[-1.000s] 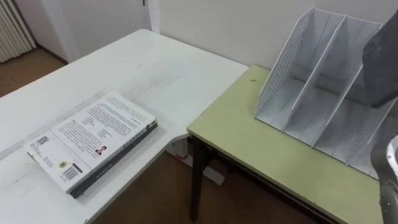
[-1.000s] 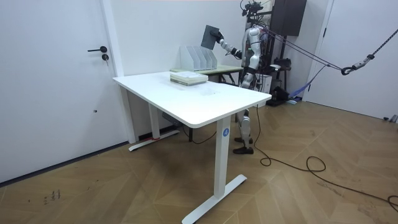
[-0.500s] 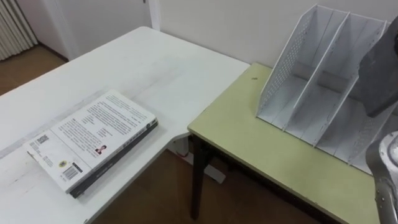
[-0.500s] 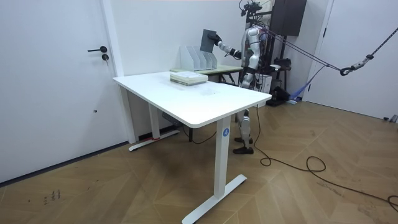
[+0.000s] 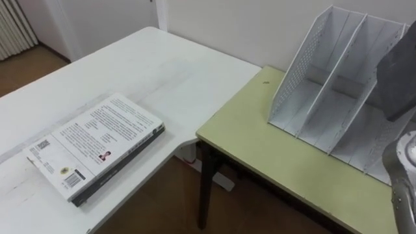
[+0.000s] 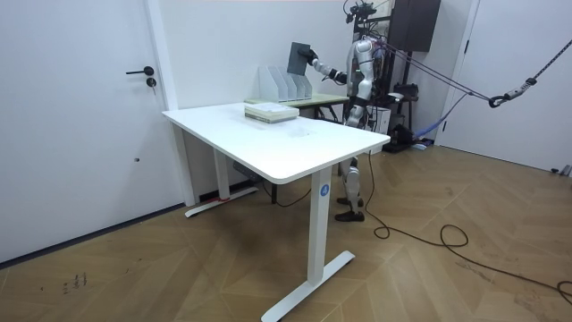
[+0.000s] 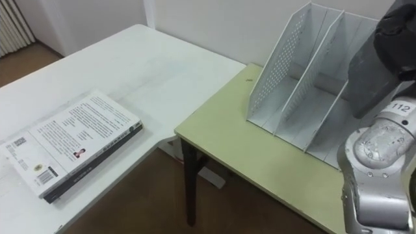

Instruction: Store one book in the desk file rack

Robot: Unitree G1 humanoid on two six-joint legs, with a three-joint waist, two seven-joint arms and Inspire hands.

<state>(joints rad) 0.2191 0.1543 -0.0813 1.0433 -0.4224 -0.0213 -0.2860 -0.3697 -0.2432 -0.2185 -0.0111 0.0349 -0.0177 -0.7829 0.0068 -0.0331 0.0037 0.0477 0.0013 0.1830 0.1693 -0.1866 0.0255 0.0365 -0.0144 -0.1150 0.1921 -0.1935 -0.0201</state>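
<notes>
A white perforated file rack [image 5: 323, 83] with upright slots stands on the green desk [image 5: 260, 146] against the wall. My right hand [image 7: 398, 27] is shut on a dark grey book [image 7: 369, 73], holding it upright just above the rack's right slots; whether it touches the rack I cannot tell. In the room view the book [image 6: 298, 59] hangs over the rack [image 6: 282, 85], and I stand at the desk's far end. My left hand [image 6: 351, 114] hangs low by my side, too small to read.
A white-covered book [image 5: 95, 147] lies on a darker one near the white table's [image 5: 149, 71] front edge, left of the desk. The tables meet edge to edge. The wall runs right behind the rack.
Over the last second my right hand carried the grey book towards the rack and slightly down; since half a second ago it has barely moved. The eye views shifted a little.
</notes>
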